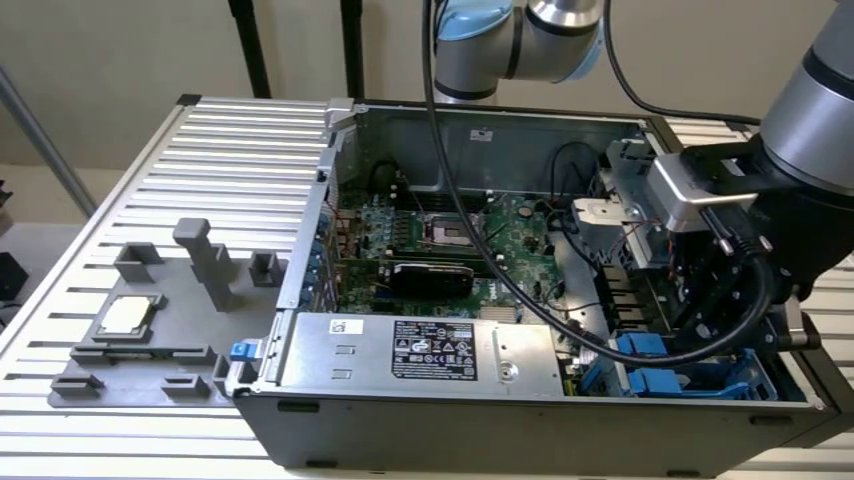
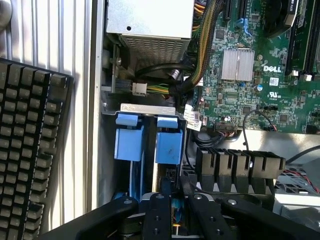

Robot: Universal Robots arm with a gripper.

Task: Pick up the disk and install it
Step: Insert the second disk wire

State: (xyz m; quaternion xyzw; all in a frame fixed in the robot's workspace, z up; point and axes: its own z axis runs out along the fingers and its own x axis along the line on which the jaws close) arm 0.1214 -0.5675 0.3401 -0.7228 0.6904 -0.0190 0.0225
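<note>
Jaws narrow, apparently nipping disk (image 2: 175, 207) edge; two blue frames (image 2: 168, 141) seated in bay.

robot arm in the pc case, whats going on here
A robot arm has its hand down in the drive bay corner of an open computer case. The hand sits over the blue-framed disk, which stands in a bay slot beside another blue carrier. On the table, by the exterior view's left, a small silver chip rests on a grey fixture.
</note>
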